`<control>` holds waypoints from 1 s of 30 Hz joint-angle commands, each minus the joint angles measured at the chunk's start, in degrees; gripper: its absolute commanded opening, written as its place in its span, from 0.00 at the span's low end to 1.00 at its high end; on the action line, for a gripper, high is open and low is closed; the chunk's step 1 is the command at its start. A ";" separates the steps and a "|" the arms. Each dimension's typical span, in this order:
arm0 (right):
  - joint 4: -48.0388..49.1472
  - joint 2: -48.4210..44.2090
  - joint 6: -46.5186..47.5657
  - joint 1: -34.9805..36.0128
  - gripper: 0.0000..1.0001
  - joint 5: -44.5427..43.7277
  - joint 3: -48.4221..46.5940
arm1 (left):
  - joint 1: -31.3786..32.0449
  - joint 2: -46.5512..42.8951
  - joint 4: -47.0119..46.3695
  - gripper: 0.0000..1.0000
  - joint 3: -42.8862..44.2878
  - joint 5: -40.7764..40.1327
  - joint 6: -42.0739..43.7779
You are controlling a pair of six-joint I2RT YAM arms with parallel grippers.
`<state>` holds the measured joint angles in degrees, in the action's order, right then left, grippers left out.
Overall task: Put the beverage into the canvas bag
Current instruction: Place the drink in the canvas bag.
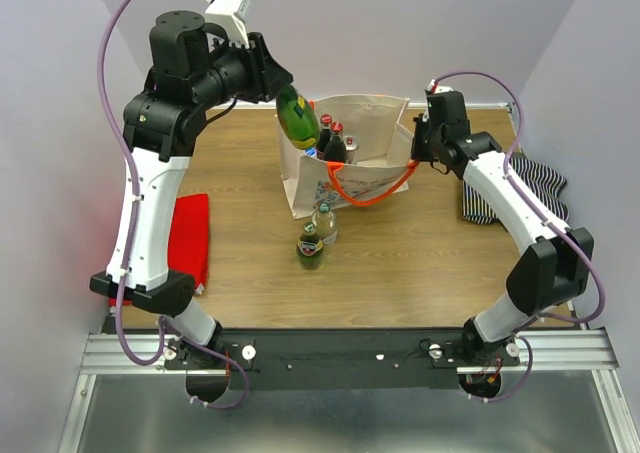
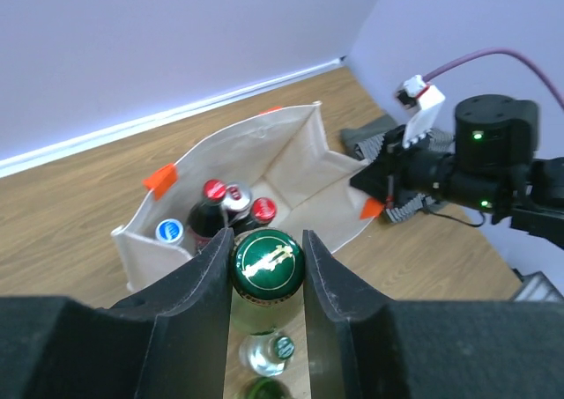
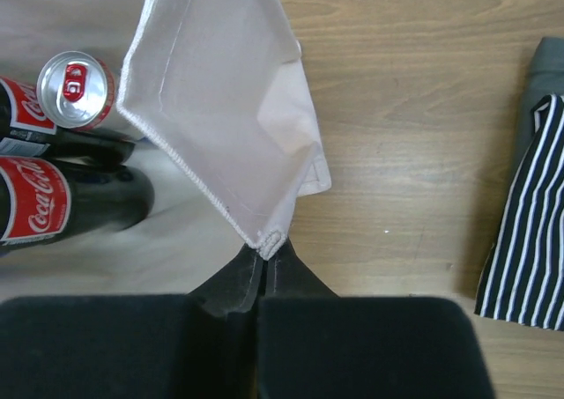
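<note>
The left fingers (image 2: 218, 260) are partly closed around the neck of the green bottle (image 2: 267, 265), gripping it just under the cap. It hangs roughly upright, base down and leaning slightly, above the 9 o'clock end of the canvas bag (image 1: 365, 178) and clear of the rim. The right fingers (image 3: 280, 280) are pressed together on the bag's rim at its 3 o'clock corner, pulling the cloth outward so the mouth stands open. What matters next is that the bottle's base is almost straight above the cola bottles (image 3: 35, 196), a can (image 3: 77, 86) and a blue-capped bottle (image 2: 169, 232), all crowded into the 9 o'clock half. The free floor of the bag lies toward 3 o'clock, so the left arm, the only one carrying anything, probably needs a short shift that way before going down along the bottle's long axis. The wooden desk (image 1: 420, 263) carries two more bottles (image 1: 315, 235) just beside the bag at 6 o'clock. A red cloth (image 1: 190, 238) lies at 8 o'clock and a striped cloth (image 1: 535, 188) at 3 o'clock, both well apart from the drop.
</note>
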<state>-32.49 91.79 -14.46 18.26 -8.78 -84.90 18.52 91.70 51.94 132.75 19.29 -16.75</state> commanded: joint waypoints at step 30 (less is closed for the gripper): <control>5.42 -9.26 -3.56 0.81 0.01 10.80 9.49 | 15.14 15.61 -21.97 0.00 5.94 1.02 -2.85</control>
<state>-27.20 85.14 -16.71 18.26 -2.61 -76.62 31.99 107.15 38.59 135.26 24.27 -20.64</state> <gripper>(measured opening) 0.016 0.398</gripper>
